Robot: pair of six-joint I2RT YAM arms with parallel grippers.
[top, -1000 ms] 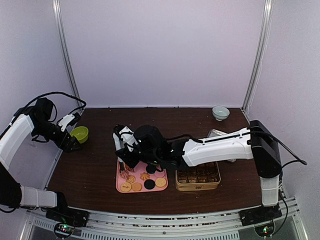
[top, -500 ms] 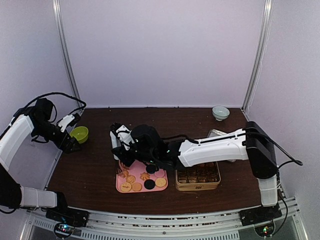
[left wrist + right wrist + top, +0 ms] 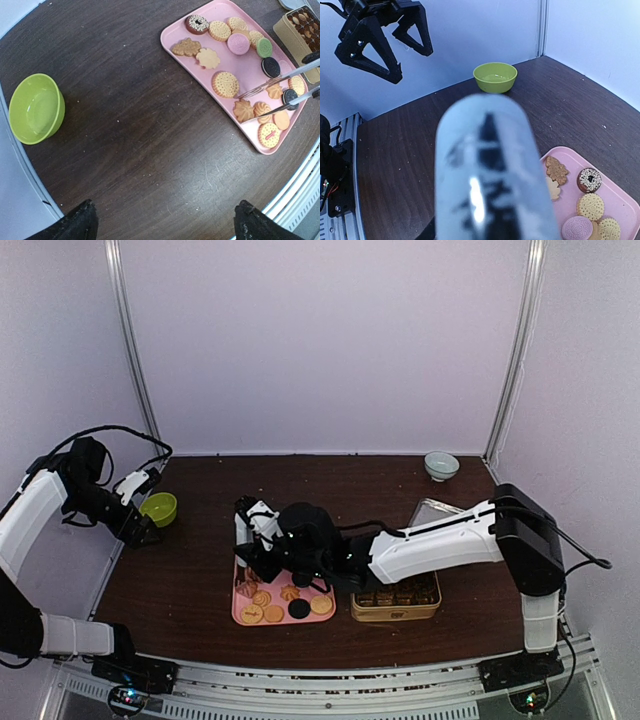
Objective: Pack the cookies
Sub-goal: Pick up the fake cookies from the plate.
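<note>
The cookies (image 3: 274, 613) lie on a pink tray (image 3: 236, 621) in the middle of the table; they are tan rounds and flowers plus pink, green and black discs (image 3: 225, 84). My right gripper (image 3: 262, 550) hangs over the tray's far left part, shut on metal tongs (image 3: 280, 85). The tong tips sit open just above the cookies at the tray's near end. In the right wrist view the tongs (image 3: 490, 170) fill the centre as a blur and hide my fingers. My left gripper (image 3: 165, 225) is open and empty, above bare table by the green bowl (image 3: 35, 109).
A gold tin (image 3: 396, 613) with filled compartments stands right of the tray, its lid (image 3: 435, 510) behind it. A small pale bowl (image 3: 441, 465) sits at the back right. The green bowl (image 3: 158, 508) is at the far left by the frame post.
My right gripper with the tongs moved a little left, then back right and nearer over the tray. The left arm has not moved.
</note>
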